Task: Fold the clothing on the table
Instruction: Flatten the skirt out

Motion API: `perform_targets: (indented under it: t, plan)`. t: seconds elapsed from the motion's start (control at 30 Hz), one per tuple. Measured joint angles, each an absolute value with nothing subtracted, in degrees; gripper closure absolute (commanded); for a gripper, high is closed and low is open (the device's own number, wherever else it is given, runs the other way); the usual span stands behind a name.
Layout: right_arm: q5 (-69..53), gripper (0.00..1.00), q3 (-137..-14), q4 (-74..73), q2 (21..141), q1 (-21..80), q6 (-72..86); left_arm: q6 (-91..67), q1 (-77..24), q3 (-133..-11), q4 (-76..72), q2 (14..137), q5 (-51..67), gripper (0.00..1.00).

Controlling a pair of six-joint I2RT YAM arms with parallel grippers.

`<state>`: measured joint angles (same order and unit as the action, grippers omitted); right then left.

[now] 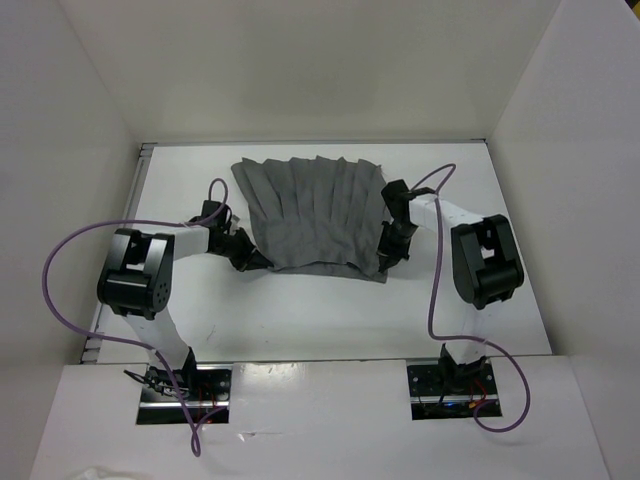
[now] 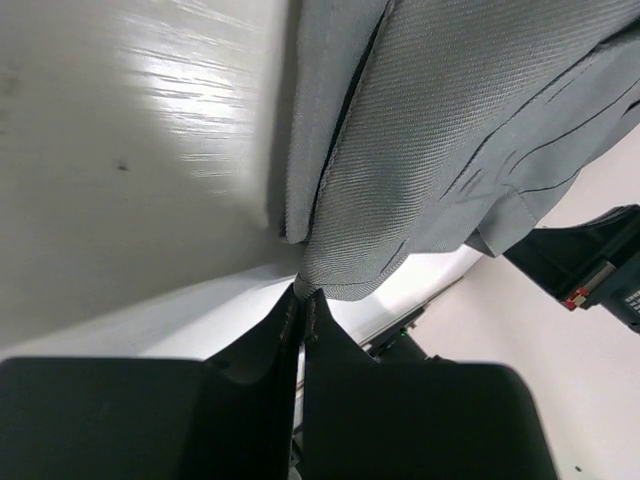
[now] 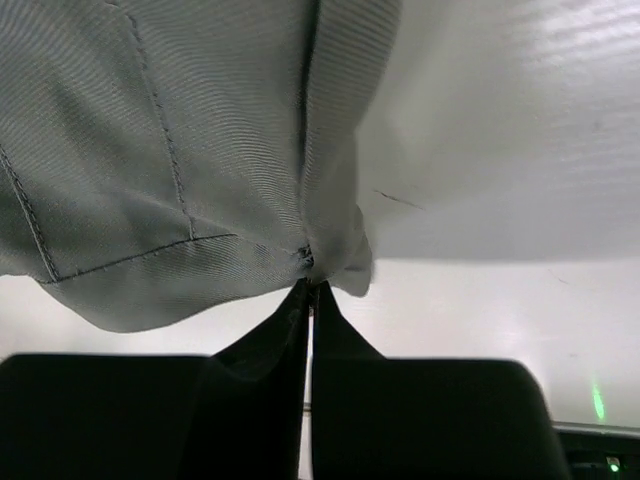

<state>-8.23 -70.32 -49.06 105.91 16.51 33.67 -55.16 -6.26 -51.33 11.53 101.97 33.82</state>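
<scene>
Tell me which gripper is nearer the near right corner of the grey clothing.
Right. The right gripper is shut on the clothing at that corner; the left gripper pinches the near left corner, across the whole hem.

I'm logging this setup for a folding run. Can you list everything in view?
clothing: one, grey, spread on the table's far half
table: one, white, under everything
walls: white, around the table
cables: two, purple, one looping from each arm
arms: two, black and white, either side of the clothing
left fingers: black, shut on the clothing's near left corner
right fingers: black, shut on its near right corner
</scene>
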Motion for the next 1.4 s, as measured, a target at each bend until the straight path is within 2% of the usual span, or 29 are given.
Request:
perform_targets:
  t: [0.27,0.57,0.6,0.7,0.8,1.0,1.2,1.4]
  plan:
    - [1.3,1.0,-69.5,-53.7,97.1,15.7,36.2,-51.9,-1.5,-51.5,15.6,100.2,33.5,1.0]
    - [1.7,1.0,-67.3,-53.7,96.4,14.6,38.2,-49.4,-1.0,-51.3,18.1,98.4,36.0,1.0]
    - [1.6,0.93,-67.2,-53.7,96.5,14.6,38.2,-49.3,-1.0,-51.1,18.2,98.3,36.0,1.0]
    - [3.5,0.61,-66.7,-54.4,97.2,14.1,37.5,-48.2,-0.2,-49.9,18.5,97.9,35.0,1.0]
    - [5.6,0.47,-65.8,-56.3,97.2,12.0,36.5,-47.6,2.2,-48.5,18.8,96.9,34.0,1.0]
    - [3.6,0.42,-65.8,-57.2,94.9,11.2,35.8,-46.6,2.8,-47.6,18.8,95.9,33.3,0.97]
    - [-6.4,0.4,-65.8,-55.0,95.5,12.2,34.2,-46.5,2.8,-47.6,18.2,96.2,33.8,0.94]
    - [-13.0,0.38,-66.8,-52.7,100.3,17.0,33.4,-46.5,2.8,-47.8,17.9,97.0,34.4,0.69]
